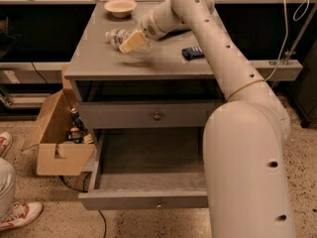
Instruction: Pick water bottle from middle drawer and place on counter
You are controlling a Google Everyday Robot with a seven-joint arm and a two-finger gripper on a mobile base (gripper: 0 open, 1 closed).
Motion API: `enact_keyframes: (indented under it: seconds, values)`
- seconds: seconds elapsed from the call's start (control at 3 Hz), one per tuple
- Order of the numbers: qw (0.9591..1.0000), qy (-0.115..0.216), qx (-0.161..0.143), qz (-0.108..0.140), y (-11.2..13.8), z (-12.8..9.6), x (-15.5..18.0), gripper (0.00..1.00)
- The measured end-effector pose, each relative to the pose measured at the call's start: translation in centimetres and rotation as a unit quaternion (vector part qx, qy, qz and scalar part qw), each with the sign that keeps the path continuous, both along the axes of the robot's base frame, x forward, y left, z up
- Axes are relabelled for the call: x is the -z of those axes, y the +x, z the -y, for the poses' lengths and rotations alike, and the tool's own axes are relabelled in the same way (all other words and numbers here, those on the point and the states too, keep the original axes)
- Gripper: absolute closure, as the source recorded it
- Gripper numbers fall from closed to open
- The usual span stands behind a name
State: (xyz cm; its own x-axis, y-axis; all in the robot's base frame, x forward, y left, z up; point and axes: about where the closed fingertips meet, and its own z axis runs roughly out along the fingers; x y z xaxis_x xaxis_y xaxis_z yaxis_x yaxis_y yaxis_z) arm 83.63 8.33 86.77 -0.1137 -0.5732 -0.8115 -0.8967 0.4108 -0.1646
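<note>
The water bottle (115, 35) is clear with a white cap at its left end and lies sideways at the left middle of the counter (99, 61). My gripper (132, 41) reaches in from the right, its tan fingers (130, 42) open at the bottle's right end. I cannot tell if the bottle touches the counter top. The middle drawer (143, 200) is pulled open below the counter, and nothing shows inside it. My arm hides the drawer's right part.
A pale bowl (121, 6) stands at the counter's back left. A small dark object (192, 52) lies to the gripper's right. A closed upper drawer (157, 116) has a brass knob. An open cardboard box (54, 143) and a person's shoe (17, 214) are on the floor, left.
</note>
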Motion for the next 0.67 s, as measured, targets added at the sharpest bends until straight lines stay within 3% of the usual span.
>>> enact_keyframes:
  seconds: [0.33,0.67]
  values:
    - [0.9991,0.022,0.012,0.035,-1.0,2.5,-2.8,0.00]
    - [0.9930,0.059,0.032,0.097,-4.2,5.7,-7.7,0.00]
